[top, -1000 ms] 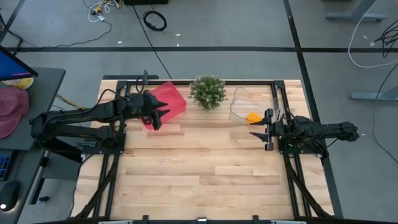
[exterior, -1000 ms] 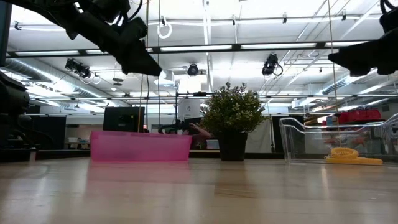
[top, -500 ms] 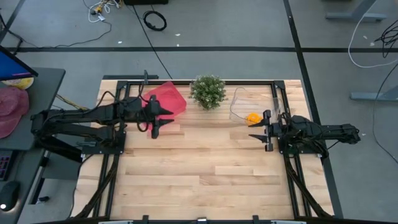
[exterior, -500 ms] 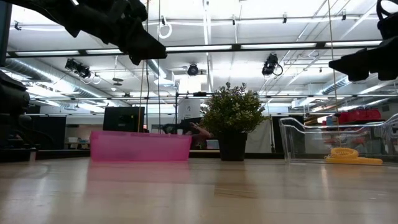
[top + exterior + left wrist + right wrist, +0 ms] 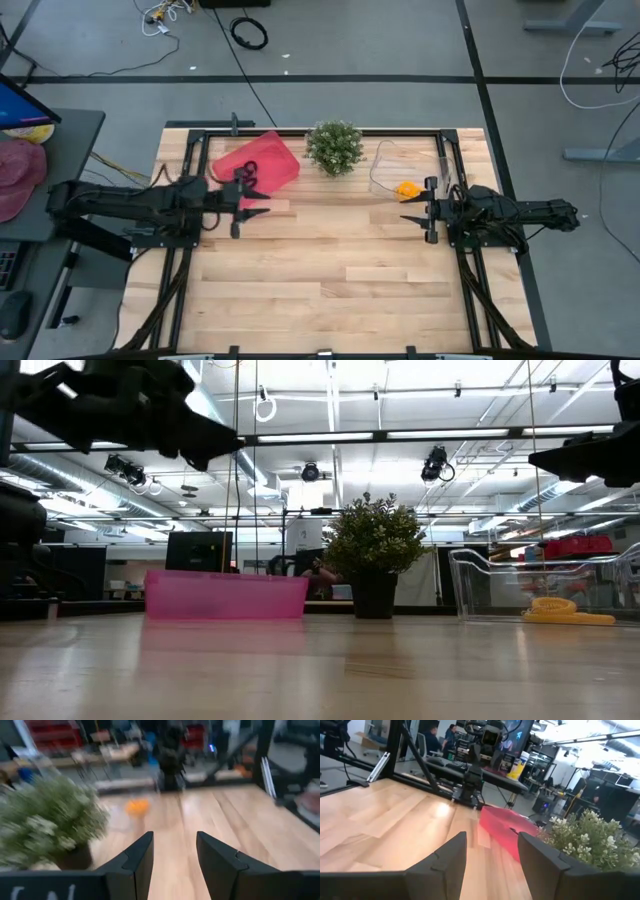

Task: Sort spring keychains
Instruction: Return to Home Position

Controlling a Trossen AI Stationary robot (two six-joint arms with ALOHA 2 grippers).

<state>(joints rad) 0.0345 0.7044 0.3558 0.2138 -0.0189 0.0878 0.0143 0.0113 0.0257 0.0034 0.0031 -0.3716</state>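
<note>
Two grippers are seen above the counter [image 5: 330,270], and nothing is held by either. The left gripper [image 5: 256,204] is raised off the boards, and its two fingers [image 5: 135,862] are spread with a plain gap between them. The right gripper [image 5: 408,209] is raised as well, and its two fingers [image 5: 445,857] are set apart and empty.

Two bins are counted. One red bin [image 5: 272,157] lies just beyond the left fingers, toward the far edge of the counter. A dark coiled clump is seen inside it and is taken for the black spring keychains [image 5: 248,172]. How many loops make it up cannot be told. One clear bin [image 5: 384,160] stands just beyond the right fingers. The orange spring keychains [image 5: 407,189] are gathered in it as a single heap, and the separate loops cannot be counted.

One green plant [image 5: 334,147] stands between the two bins, farther back than both pairs of fingers.

In the low view the contents of the red bin are hidden by its wall, while the orange heap is seen through the clear wall. Both arms are cut off there by the upper edge. In the right wrist view two people are made out in the room far beyond the fingers, partly hidden by furniture.
</note>
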